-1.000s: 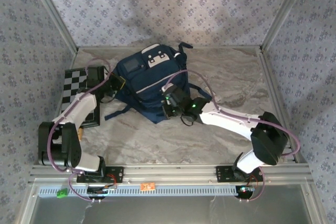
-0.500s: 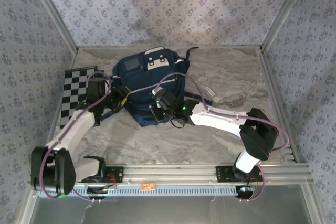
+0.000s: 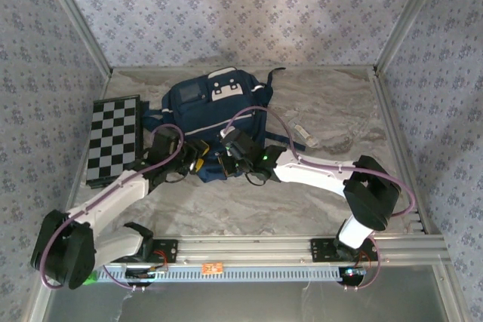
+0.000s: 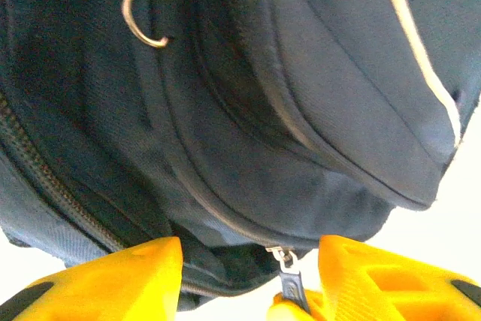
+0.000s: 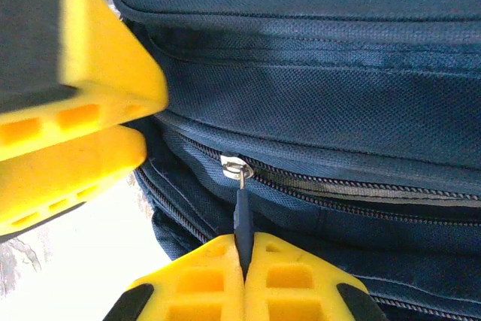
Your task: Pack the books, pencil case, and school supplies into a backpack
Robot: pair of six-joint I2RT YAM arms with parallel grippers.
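Navy backpack (image 3: 204,107) lying mid-table, left gripper (image 4: 249,257) swung in from beside the checkered board (image 3: 113,137) to the bag's near edge — jaws parted, shut a second ago — right gripper (image 5: 242,244) still pinching the zipper pull (image 5: 242,216)

No legible text or labels

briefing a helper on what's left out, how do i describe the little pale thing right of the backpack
Find the navy backpack in the middle of the table. Just off its right side, a small oblong item lies by itself on the marbled top. It is pale and clear-looking, unlike the dark bag, and far smaller than the checkered board at the left.
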